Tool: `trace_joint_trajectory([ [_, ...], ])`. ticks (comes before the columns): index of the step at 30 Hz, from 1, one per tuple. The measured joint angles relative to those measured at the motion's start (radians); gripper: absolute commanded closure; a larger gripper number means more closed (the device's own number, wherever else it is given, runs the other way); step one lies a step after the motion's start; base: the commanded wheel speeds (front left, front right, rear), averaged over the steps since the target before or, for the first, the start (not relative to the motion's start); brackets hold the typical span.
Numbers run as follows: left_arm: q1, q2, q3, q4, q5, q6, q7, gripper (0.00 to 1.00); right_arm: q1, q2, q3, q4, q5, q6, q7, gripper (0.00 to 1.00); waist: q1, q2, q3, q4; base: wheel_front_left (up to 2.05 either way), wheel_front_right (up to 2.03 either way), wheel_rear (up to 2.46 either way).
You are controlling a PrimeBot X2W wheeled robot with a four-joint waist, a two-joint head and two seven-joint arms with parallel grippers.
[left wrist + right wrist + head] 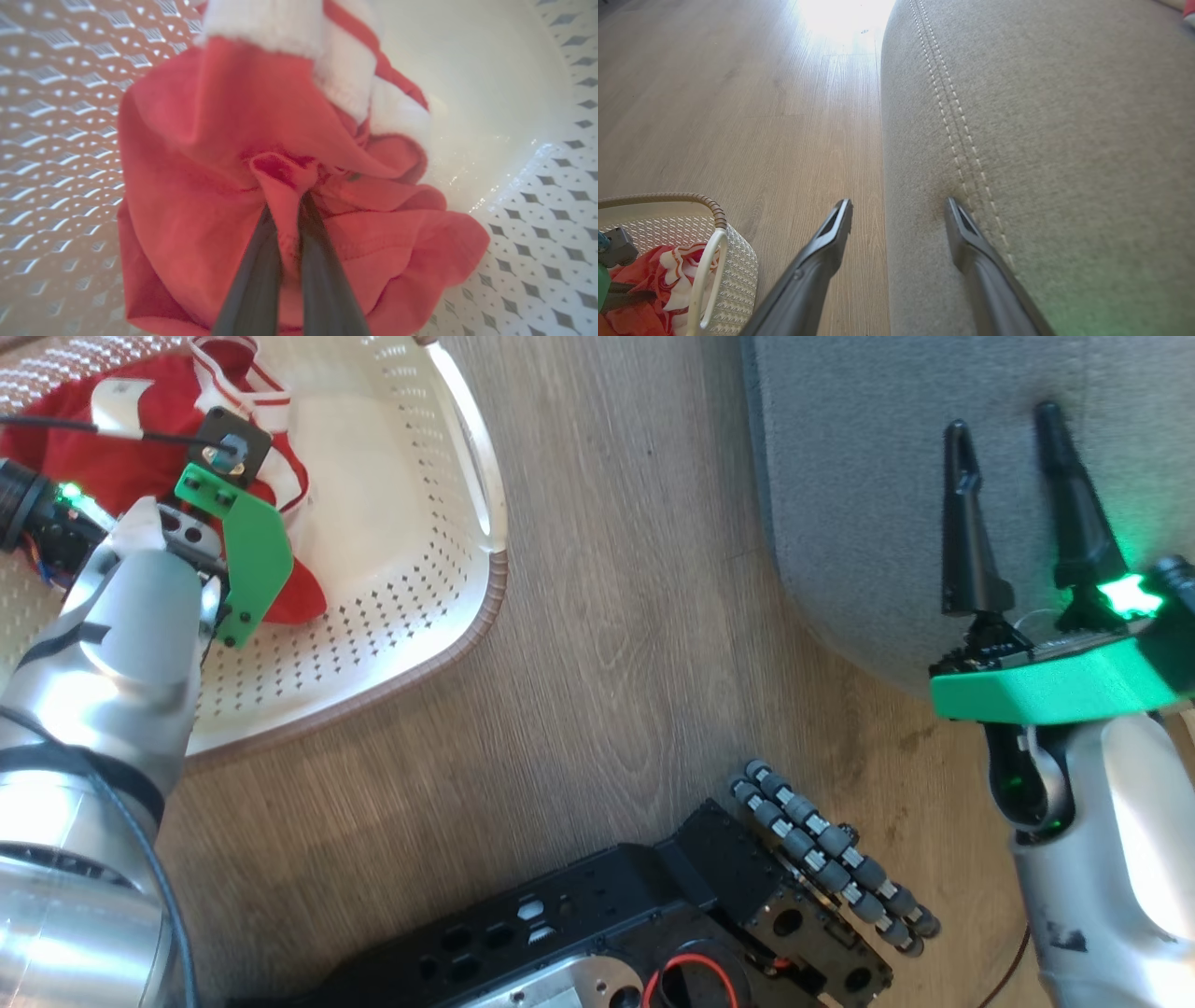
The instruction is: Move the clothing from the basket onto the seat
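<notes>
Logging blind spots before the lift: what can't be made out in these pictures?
- Garment count: clothing bunched, blurred, left wrist view.
- Tips of left claw: buried in a red fold, same view.
- Far side of basket: cut by head view's top edge.
- Extent of seat: cut there too.

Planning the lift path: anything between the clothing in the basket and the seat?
Nothing lies on the bare floor between basket and seat. The left gripper, shut on the clothing, must clear the basket's wall and rim. The right gripper hangs open at the seat's near edge, possibly in the drop zone.
</notes>
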Motion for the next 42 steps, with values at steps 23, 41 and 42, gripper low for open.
trace_joint_trajectory([
  [23,0.243,-0.091,0.053,-0.019,-0.123,0.076,-0.322,1.00,-0.018,-0.035,0.029,0.129,-0.001,0.000,0.020,0.00,0.0000,0.0000,-0.342,0.071,0.00,0.00,0.00],
  [41,0.602,-0.071,0.127,-0.795,-0.096,0.171,-0.327,1.00,0.103,-0.040,0.031,0.173,-0.017,0.000,0.020,0.00,-0.0001,0.0001,-0.674,0.227,0.00,0.00,0.00],
  [42,0.614,-0.068,0.131,-0.833,-0.091,0.171,-0.327,1.00,0.110,-0.040,0.032,0.174,-0.017,0.000,0.020,0.00,-0.0001,0.0001,-0.689,0.233,0.00,0.00,0.00],
])
